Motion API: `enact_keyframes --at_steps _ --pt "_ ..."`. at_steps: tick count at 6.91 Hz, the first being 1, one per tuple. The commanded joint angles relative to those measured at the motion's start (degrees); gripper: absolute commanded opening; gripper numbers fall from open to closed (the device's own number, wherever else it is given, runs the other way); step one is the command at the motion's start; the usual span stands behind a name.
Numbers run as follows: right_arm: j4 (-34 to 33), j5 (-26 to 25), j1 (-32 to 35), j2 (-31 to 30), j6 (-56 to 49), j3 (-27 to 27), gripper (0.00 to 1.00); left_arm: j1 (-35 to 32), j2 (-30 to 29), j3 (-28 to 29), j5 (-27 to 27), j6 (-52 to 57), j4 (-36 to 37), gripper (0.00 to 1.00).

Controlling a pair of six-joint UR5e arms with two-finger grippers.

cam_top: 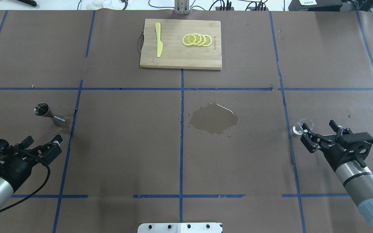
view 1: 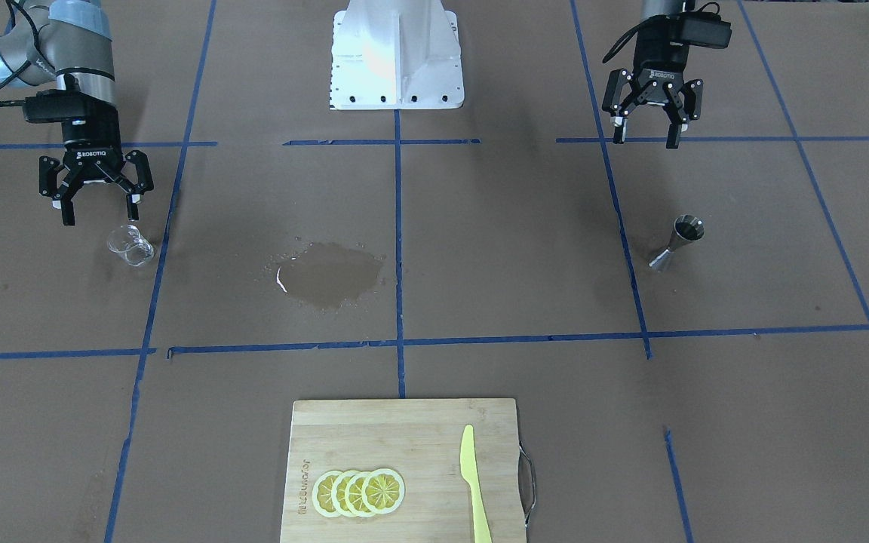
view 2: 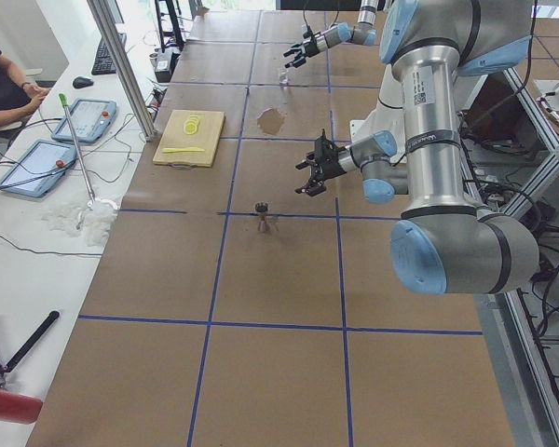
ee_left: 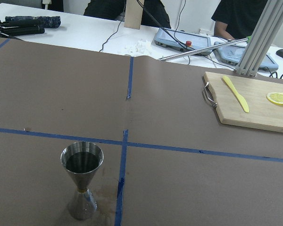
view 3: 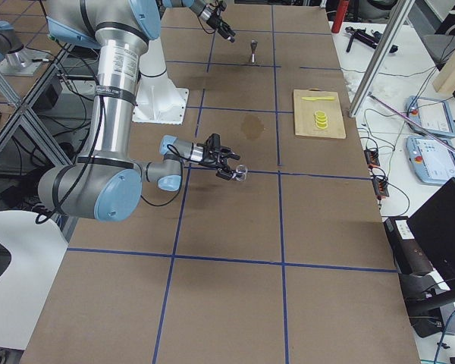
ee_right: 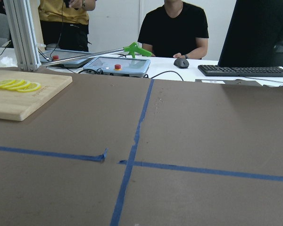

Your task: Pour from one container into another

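Observation:
The small clear glass cup point(view 1: 130, 245) stands upright on the brown table on my right side, also seen as the glass cup point(cam_top: 303, 125) from overhead. My right gripper point(view 1: 99, 205) hangs open just behind and above it, touching nothing. The right wrist view does not show the cup. The steel hourglass jigger point(view 1: 680, 241) stands upright on my left side; in the left wrist view the jigger point(ee_left: 82, 183) looks dark inside, with a damp patch at its foot. My left gripper point(view 1: 649, 124) is open and empty, well back from the jigger.
A wet puddle point(view 1: 325, 273) darkens the table's middle. A wooden cutting board point(view 1: 419, 430) on the far side holds lemon slices point(view 1: 359, 492) and a yellow knife point(view 1: 472, 483). The white robot base point(view 1: 397, 56) sits at the near edge. People sit beyond the table.

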Motion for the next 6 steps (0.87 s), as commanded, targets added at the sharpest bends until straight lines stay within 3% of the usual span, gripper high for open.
enact_keyframes --at_steps 1,3,4,5,6 --pt "-0.1 11.5 -0.1 -8.0 0.3 8.3 1.00 -0.2 -0.6 -0.2 -0.4 1.1 0.0 1.00" --pt "-1.2 20.1 0.9 -11.1 0.2 12.5 1.00 -1.9 -2.4 -2.0 -4.9 5.1 -0.1 1.00" --pt "-6.5 27.7 5.6 -10.7 0.1 15.8 1.00 -5.3 -5.0 -2.0 -9.5 7.5 0.0 1.00" --pt "-13.4 38.6 12.7 -9.5 -0.6 19.2 1.00 -9.1 -6.1 -2.5 -14.7 10.9 -0.1 1.00" --pt "-16.3 50.7 21.9 -6.8 -2.4 19.3 1.00 -13.7 -7.9 -2.4 -20.6 14.8 0.0 1.00"
